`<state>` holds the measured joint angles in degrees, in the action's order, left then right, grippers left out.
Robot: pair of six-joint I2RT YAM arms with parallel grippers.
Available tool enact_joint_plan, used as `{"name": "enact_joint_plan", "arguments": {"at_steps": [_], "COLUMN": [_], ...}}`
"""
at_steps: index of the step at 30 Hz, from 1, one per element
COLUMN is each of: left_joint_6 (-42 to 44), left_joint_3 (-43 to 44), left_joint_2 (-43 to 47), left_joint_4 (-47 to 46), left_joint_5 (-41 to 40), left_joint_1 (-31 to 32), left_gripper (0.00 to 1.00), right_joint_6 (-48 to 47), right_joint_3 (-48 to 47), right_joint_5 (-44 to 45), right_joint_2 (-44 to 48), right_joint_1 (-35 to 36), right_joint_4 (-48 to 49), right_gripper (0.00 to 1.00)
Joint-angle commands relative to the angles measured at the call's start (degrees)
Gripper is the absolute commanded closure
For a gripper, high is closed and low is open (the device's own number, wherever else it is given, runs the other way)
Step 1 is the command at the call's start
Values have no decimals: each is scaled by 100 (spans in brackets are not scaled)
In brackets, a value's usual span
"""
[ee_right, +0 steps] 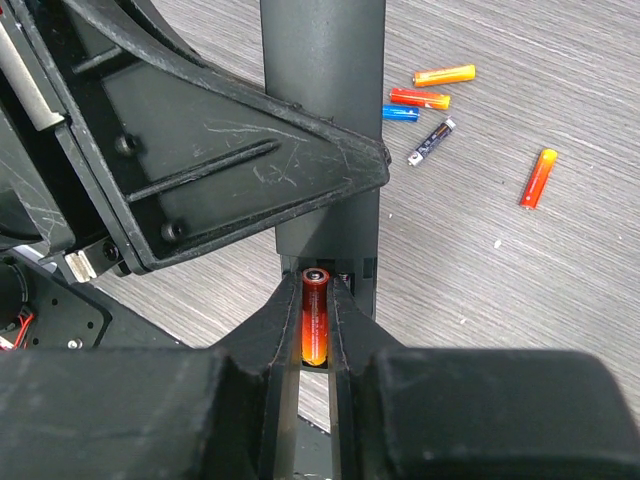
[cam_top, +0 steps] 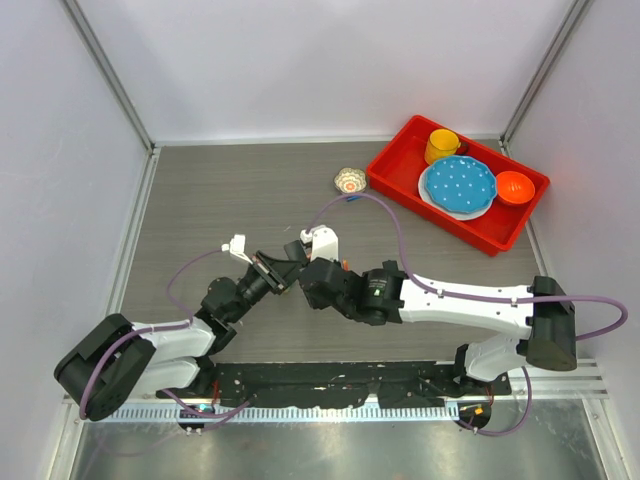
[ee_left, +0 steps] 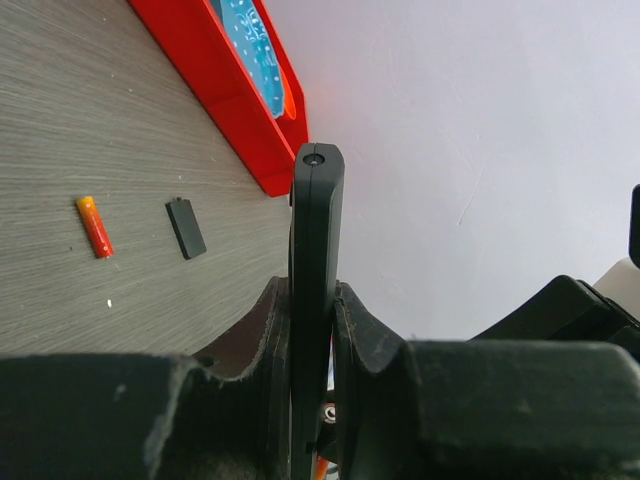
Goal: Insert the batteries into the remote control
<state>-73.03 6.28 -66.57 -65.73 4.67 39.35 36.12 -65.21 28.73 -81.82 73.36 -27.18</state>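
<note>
My left gripper is shut on the remote control, a slim black bar held edge-on and upright above the table. In the right wrist view the remote runs up from my right gripper, which is shut on a red-orange battery set against the remote's lower recess. Loose batteries lie on the table: orange, red, blue, grey and red-orange. From above, both grippers meet mid-table, the left gripper facing the right gripper.
A red tray at the back right holds a blue plate, a yellow cup and an orange bowl. A small patterned cup stands beside it. A small black cover lies on the table.
</note>
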Motion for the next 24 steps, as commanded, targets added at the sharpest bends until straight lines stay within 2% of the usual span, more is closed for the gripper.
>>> {"name": "enact_joint_plan", "arguments": {"at_steps": [1,24], "left_joint_6": [-264,-246], "left_joint_3": [215,163], "left_joint_2": [232,56], "left_joint_4": [-2049,-2014], "left_joint_5": [-45,61], "left_joint_1": [20,20], "left_gripper": [100,100], "right_joint_6": [176,150], "right_joint_3": [-194,-528], "right_joint_5": [-184,-69], "right_joint_2": [-203,-264], "right_joint_1": [-24,-59], "right_joint_4": [-270,-499], "right_gripper": [86,73]}}
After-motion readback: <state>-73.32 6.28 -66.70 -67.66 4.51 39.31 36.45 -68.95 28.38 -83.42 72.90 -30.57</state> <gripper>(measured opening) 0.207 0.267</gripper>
